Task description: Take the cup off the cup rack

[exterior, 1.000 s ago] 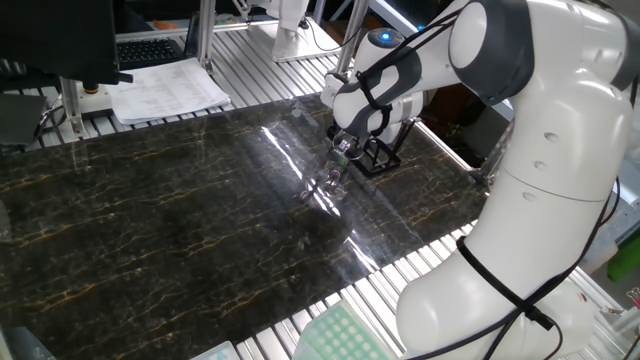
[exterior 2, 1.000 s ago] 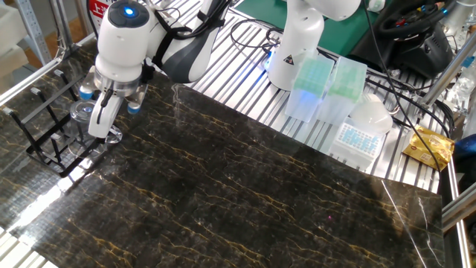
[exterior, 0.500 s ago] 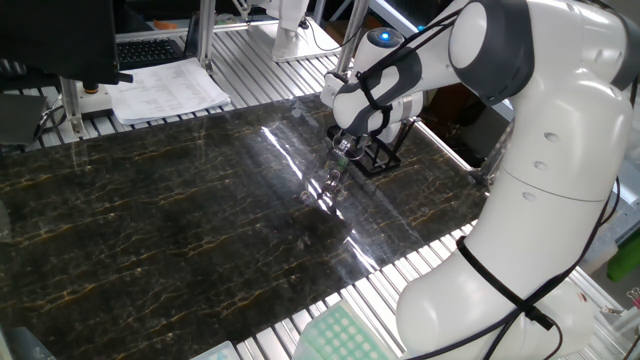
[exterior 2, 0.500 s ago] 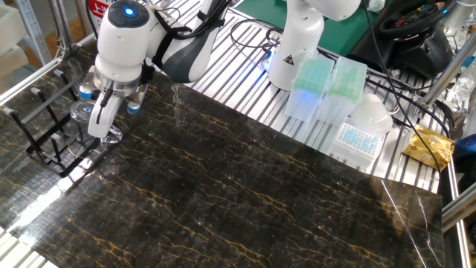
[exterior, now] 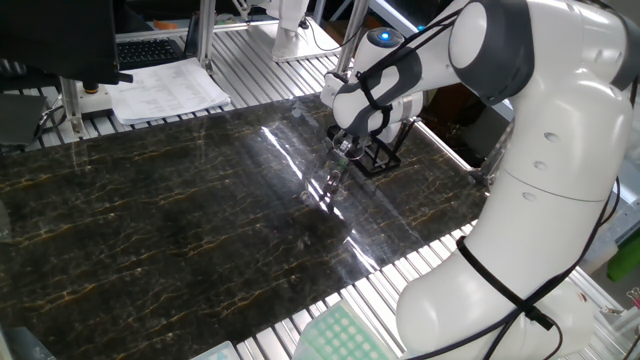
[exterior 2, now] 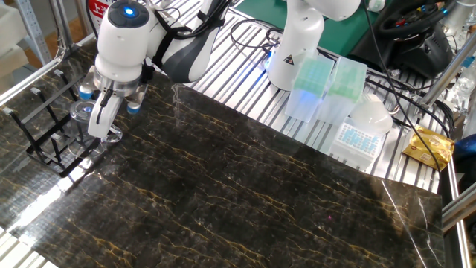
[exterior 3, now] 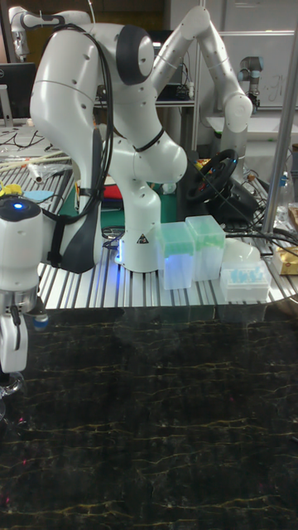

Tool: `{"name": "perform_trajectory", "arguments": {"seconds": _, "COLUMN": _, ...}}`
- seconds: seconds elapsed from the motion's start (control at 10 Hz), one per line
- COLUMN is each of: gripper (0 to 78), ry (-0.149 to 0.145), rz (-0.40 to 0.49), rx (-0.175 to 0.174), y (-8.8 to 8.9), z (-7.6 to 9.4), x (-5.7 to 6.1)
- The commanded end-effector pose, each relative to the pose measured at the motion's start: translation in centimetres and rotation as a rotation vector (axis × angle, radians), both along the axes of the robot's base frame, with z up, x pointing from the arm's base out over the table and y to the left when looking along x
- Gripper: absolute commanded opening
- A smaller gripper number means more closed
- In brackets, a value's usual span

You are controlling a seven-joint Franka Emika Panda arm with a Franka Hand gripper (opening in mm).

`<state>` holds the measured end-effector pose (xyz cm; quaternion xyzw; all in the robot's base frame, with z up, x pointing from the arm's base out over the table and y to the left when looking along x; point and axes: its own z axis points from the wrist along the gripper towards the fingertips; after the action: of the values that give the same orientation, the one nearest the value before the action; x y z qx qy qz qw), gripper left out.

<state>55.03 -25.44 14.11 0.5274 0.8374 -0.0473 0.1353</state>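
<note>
Gripping cup point(exterior 2: 83, 113) | upright | pincer point(exterior 2: 95, 113) | beside cup rack point(exterior 2: 52, 134)

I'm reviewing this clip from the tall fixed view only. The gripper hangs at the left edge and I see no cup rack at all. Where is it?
Observer: The cup rack stands on the dark table right beside the gripper, on the side your frame cuts off.
Operator: And the cup?
Observer: The cup, clear glass, is at the gripper's fingers, by the end of the rack nearest the table's middle.
Operator: Is it gripped?
Observer: I cannot tell. In one fixed view the glass is lost in the table's glare. The other fixed view shows only one white finger against it.
</note>
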Motion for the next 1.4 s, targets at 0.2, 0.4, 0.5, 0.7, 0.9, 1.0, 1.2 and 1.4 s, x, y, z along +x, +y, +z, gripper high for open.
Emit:
{"name": "perform_trajectory", "arguments": {"seconds": 0.2, "gripper": 1.1, "ry": -0.003, "rz": -0.003, "rx": -0.007, "y": -0.1, "z": 0.2, "x": 0.2}}
{"name": "perform_trajectory", "arguments": {"seconds": 0.4, "gripper": 1.1, "ry": -0.003, "rz": -0.003, "rx": -0.007, "y": -0.1, "z": 0.2, "x": 0.2}}
{"name": "perform_trajectory", "arguments": {"seconds": 0.5, "gripper": 1.1, "ry": 0.040, "rz": 0.007, "rx": -0.076, "y": 1.1, "z": 2.4, "x": 1.1}}
{"name": "perform_trajectory", "arguments": {"seconds": 0.7, "gripper": 1.1, "ry": 0.042, "rz": -0.004, "rx": -0.095, "y": 1.4, "z": 2.7, "x": 1.3}}
{"name": "perform_trajectory", "arguments": {"seconds": 0.9, "gripper": 1.1, "ry": 0.047, "rz": -0.004, "rx": -0.098, "y": 1.3, "z": 3.0, "x": 1.3}}
{"name": "perform_trajectory", "arguments": {"seconds": 1.0, "gripper": 1.1, "ry": 0.047, "rz": -0.004, "rx": -0.098, "y": 1.3, "z": 3.0, "x": 1.3}}
{"name": "perform_trajectory", "arguments": {"seconds": 1.2, "gripper": 1.1, "ry": 0.049, "rz": -0.005, "rx": -0.112, "y": 1.2, "z": 4.1, "x": 1.6}}
{"name": "perform_trajectory", "arguments": {"seconds": 1.4, "gripper": 1.1, "ry": 0.053, "rz": -0.006, "rx": -0.112, "y": 1.8, "z": 5.4, "x": 1.9}}
